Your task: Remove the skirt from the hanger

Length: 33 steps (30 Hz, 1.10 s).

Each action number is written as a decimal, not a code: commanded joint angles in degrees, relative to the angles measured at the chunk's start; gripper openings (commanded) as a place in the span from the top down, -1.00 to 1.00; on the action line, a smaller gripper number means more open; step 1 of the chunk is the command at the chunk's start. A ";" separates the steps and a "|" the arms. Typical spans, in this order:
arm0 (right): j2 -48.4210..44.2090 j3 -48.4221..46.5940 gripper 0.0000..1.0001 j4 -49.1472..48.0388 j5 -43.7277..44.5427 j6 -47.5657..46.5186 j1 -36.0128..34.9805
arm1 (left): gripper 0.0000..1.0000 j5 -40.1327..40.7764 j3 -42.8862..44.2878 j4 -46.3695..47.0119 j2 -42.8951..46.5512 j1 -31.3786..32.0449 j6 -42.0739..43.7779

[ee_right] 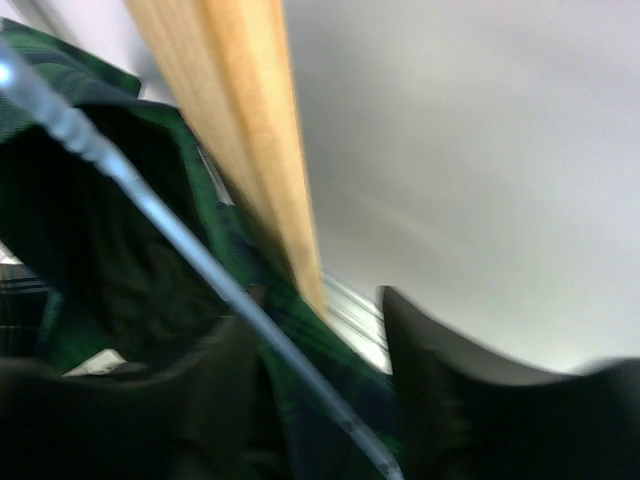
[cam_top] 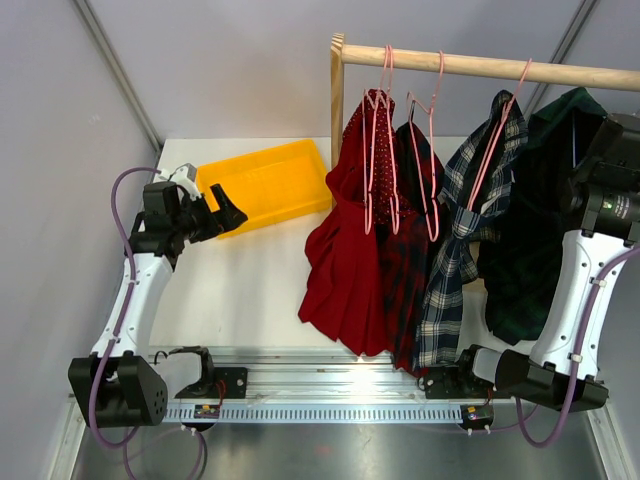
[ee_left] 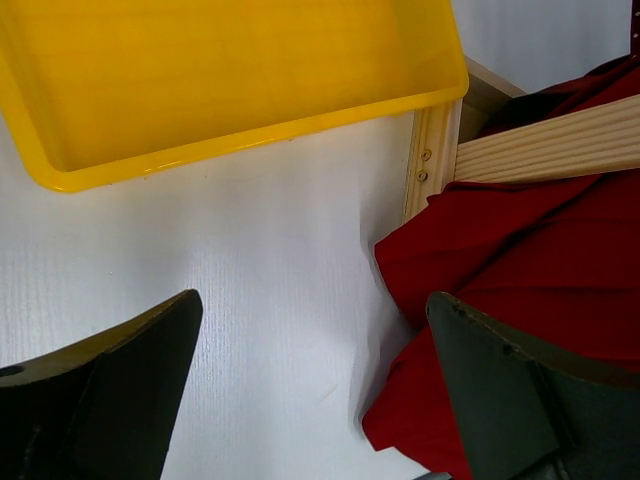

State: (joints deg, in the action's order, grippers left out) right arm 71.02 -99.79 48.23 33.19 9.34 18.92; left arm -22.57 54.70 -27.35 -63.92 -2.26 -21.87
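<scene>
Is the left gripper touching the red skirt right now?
Apart. The top external view shows bare white table between the open left gripper and the red skirt.

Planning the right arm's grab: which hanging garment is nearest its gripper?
The dark green garment, rightmost on the wooden rod; the three others hang farther left.

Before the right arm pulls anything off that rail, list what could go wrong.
The dark green garment overlaps the blue plaid garment on the wooden rail; tugging one could drag the other off.
The right gripper sits close to the rail and a hanger wire, and its view is blurred, so it might snag.
The left gripper hovers by the yellow bin, steadying nothing.
</scene>
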 commanded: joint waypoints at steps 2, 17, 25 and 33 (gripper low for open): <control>-1.42 1.53 0.15 -4.28 -3.57 1.46 0.42 | -0.98 -1.61 -0.20 1.69 0.20 0.50 -0.63; -2.56 -0.67 1.00 -3.32 -11.74 4.80 0.59 | -0.98 7.53 -0.29 1.42 2.22 3.67 -3.00; -3.88 -8.57 1.00 -1.74 -21.58 6.12 0.59 | -0.98 14.83 4.01 1.07 12.05 4.02 -0.28; -1.68 -18.24 1.00 1.08 -30.89 8.49 0.59 | -0.66 1.66 19.70 2.05 11.29 4.55 -0.27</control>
State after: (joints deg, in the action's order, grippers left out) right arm 70.04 -113.30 54.46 7.77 15.94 19.25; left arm -14.00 66.30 -27.35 -49.76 1.98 -22.48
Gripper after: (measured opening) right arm 0.038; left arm 0.887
